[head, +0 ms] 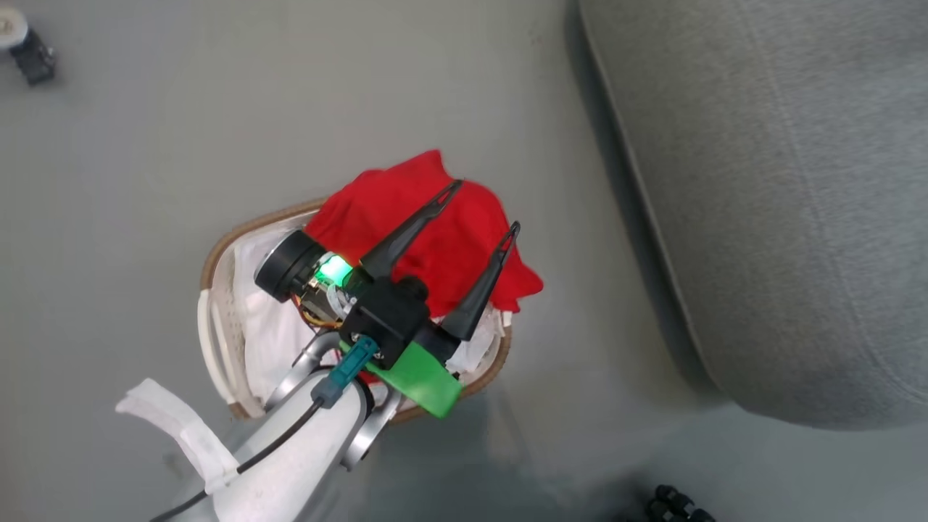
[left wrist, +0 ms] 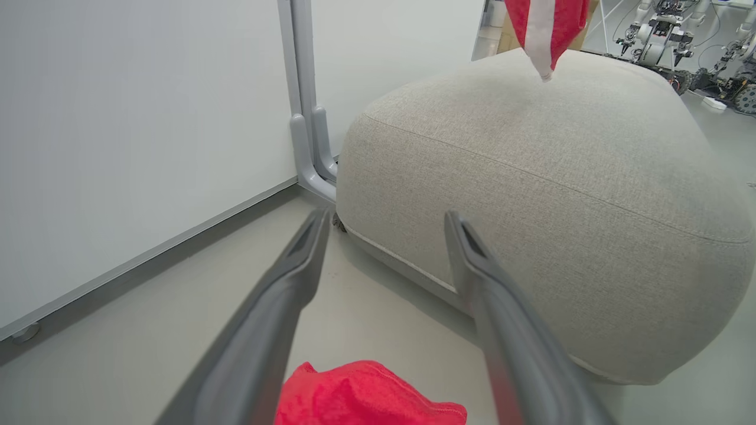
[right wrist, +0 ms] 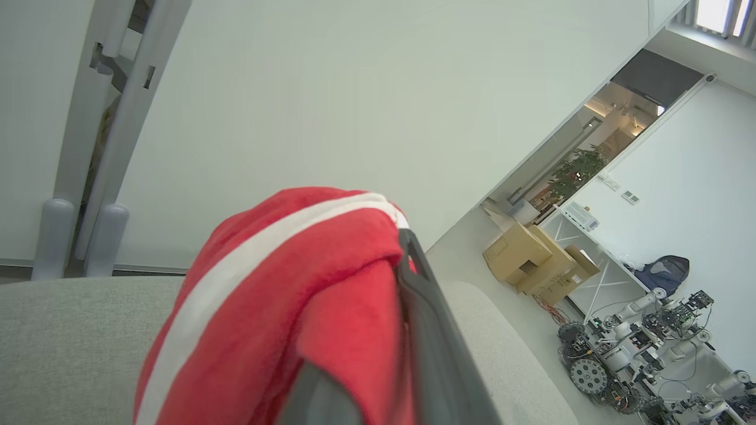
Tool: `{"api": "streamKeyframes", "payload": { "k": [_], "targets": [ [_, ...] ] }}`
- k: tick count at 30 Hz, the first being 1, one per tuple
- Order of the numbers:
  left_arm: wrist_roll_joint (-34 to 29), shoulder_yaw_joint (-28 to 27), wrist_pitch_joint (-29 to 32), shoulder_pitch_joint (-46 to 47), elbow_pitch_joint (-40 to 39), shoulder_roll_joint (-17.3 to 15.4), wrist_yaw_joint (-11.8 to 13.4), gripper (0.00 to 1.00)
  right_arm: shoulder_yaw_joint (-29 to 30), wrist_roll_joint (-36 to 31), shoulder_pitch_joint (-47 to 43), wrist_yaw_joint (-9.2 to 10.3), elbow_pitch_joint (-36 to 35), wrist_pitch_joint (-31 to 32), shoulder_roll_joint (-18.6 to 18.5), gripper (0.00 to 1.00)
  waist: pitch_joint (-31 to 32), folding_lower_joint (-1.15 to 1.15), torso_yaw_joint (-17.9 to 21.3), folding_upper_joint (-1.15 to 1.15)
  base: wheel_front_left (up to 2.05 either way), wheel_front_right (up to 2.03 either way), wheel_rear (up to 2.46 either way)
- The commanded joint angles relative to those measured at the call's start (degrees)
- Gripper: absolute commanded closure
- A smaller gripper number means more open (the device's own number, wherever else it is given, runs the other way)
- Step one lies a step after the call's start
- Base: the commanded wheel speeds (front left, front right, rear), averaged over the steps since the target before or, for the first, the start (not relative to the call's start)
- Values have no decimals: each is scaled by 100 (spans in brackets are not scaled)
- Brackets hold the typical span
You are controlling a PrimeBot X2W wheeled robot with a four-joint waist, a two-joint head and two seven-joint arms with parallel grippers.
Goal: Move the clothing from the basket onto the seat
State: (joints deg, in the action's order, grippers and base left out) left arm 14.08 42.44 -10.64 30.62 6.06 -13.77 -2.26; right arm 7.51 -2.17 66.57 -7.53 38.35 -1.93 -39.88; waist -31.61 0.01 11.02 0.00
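Left tool: prongs spread wide, empty, over red clothing in basket. Right tool: clamped on striped garment above seat.

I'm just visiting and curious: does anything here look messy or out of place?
Slightly: the red clothing heaps up and spills over the rim of the basket on the side nearer the seat, rather than lying inside. Nothing looks damaged.

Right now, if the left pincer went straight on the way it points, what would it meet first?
Probably the seat: the open left pincer aims at its rounded lower side, near the bottom seam. Nothing stands between, and the red clothing lies below that line, though depth is unclear.
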Motion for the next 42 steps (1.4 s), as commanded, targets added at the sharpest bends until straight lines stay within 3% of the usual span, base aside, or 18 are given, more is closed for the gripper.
{"api": "streamKeyframes", "payload": {
  "k": [1, 14, 15, 16, 17, 18, 25, 31, 42],
  "targets": [
    [-5, -27, 1, 133, -35, -9, 31, 0, 45, -77, 27, 8, 104, 11, 79, 100, -719, -1, -617, 0, 0, 0, 0],
    [-22, -98, 45, 142, -125, -155, 200, 0, 827, -908, -493, 8, 1115, -533, 1029, 100, -1205, -1, -611, 0, 0, 0, 0],
    [-16, -103, 46, 127, -126, -178, 219, 0, 852, -953, -511, 8, 1148, -601, 1077, 93, -1197, -1, -579, 0, 0, 0, 0],
    [-5, -119, 47, 106, -130, -205, 239, 0, 868, -1002, -529, 8, 1187, -693, 1145, 78, -1185, -1, -532, 0, 0, 0, 0],
    [9, -138, 60, 93, -133, -219, 258, 0, 838, -1034, -542, 8, 1213, -787, 1214, 49, -1173, -1, -489, 0, 0, 0, 0],
    [30, -166, 72, 71, -127, -246, 289, 0, 815, -1062, -540, 8, 1243, -893, 1301, 0, -1151, -1, -432, 0, 0, 0, 0],
    [167, -257, -9, -89, -27, -266, 392, 0, 604, -975, -848, 8, 1398, -1249, 1633, 0, -741, -1, -196, 0, 0, 0, 0],
    [331, -346, -141, -248, 171, -210, 459, 0, 361, -695, -1395, 8, 1303, -1320, 1668, 0, -170, -1, -78, 0, 0, 0, 0],
    [834, -764, -441, -701, 689, 58, 494, 0, -86, 357, -2394, 8, 305, -1333, 1865, 0, 1153, -1, -189, 0, 0, 0, 0]
  ]
}}
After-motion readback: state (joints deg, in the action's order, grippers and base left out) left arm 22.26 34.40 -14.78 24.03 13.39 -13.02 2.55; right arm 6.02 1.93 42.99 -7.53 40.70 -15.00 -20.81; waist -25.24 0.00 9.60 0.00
